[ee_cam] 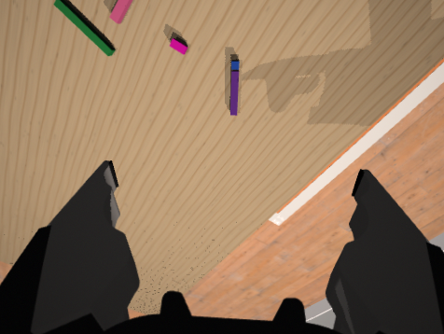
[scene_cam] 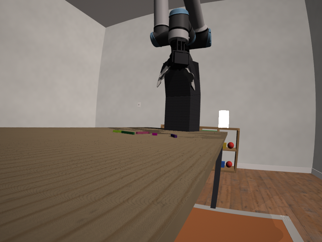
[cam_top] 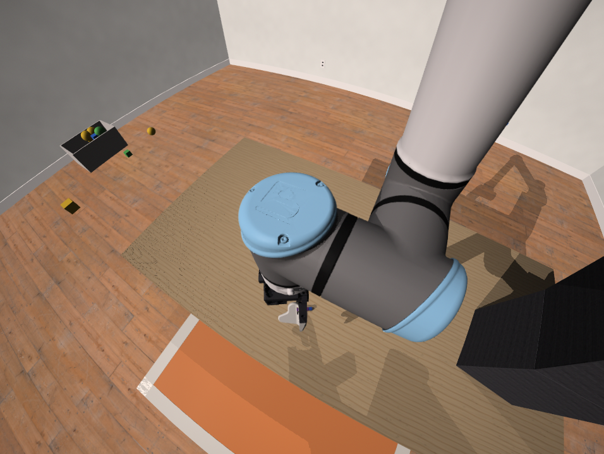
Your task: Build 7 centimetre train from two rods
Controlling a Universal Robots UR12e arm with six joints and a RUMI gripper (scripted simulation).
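In the wrist view a purple rod [ee_cam: 233, 92] lies flat on the wooden table with a blue rod [ee_cam: 235, 65] at its far end, the two in one straight line with ends touching. A magenta rod [ee_cam: 178, 46] lies apart to their left. A green rod [ee_cam: 85, 28] and a pink rod [ee_cam: 120, 10] lie further left. My gripper [ee_cam: 233, 166] is open and empty, high above the table near its edge. In the exterior view the gripper [scene_cam: 175, 81] hangs well above the purple rod [scene_cam: 173, 135], the magenta rod [scene_cam: 154, 134], the pink rod [scene_cam: 142, 132], the green rod [scene_cam: 127, 132] and a lime rod [scene_cam: 117, 131].
The table edge runs diagonally on the right in the wrist view, with an orange mat [cam_top: 253, 396] on the floor below. The robot's black base [cam_top: 541, 337] stands at the table's far side. A shelf with balls [scene_cam: 229, 149] stands beyond the table.
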